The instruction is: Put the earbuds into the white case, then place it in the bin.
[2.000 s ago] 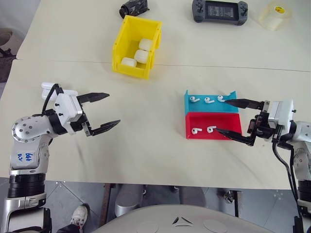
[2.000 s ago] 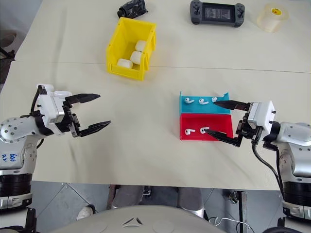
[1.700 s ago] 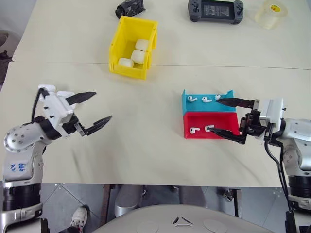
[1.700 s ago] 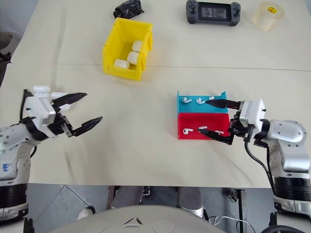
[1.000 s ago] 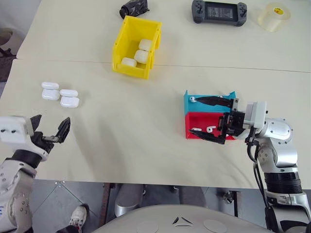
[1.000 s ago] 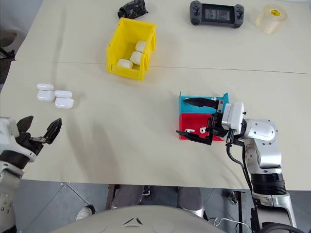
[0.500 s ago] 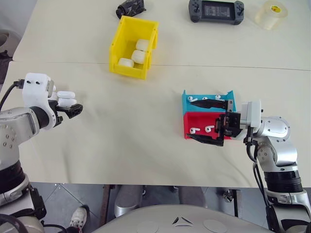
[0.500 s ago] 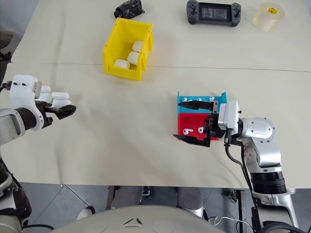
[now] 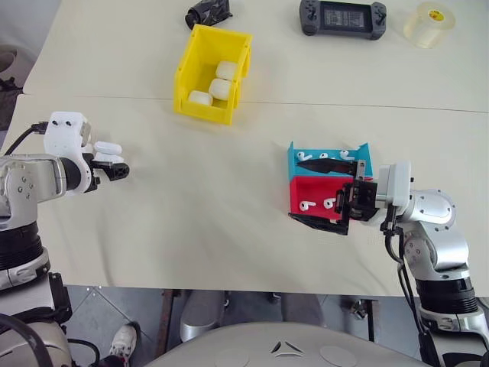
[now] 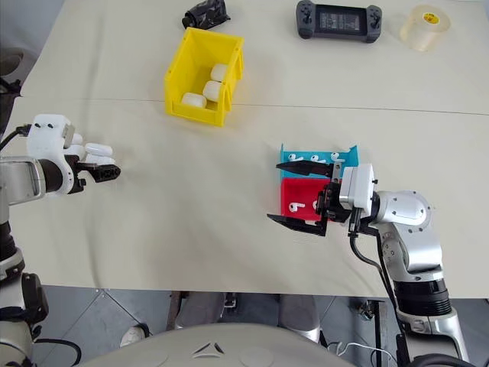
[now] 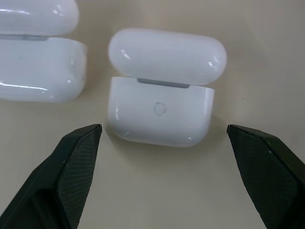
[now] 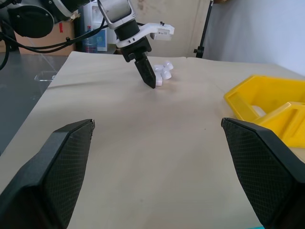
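Since half a second ago the left gripper [image 9: 116,171] has barely shifted; it stays over the loose cases at the table's left edge, pointing down and forward. A second ago it was over the table's near-left corner with the cases fully exposed; now its white wrist block covers part of them. The right gripper [image 10: 299,191] has kept its place at the two small trays, pointing toward the robot's left.

Left gripper: fingers [image 11: 71,167] spread wide, one either side of the white case [image 11: 162,88], not touching it, nothing pinched. That case lies on the tabletop with its lid up, a second white case [image 11: 40,52] just beside it. Right gripper: fingers [image 12: 62,167] spread wide and empty, upper finger over the blue tray [image 9: 363,157], lower finger at the near-left corner of the red tray [image 9: 302,187].

Counts:
- Loose cases by the left gripper: two plainly seen in the head views, partly hidden by the wrist; cannot tell the full count now.
- Cases inside the bin [image 9: 191,61]: three.
- Earbuds [image 9: 307,205]: two in the red tray; in the blue tray a couple of white tips show past the finger, exact count unclear.
- Trays: two, blue touching red, blue farther from the robot.
- Far edge: one black handheld console [image 9: 342,17], one roll of clear tape [image 9: 436,23], one dark crumpled object [image 9: 208,11] behind the bin.

The bin sits well apart from both grippers.
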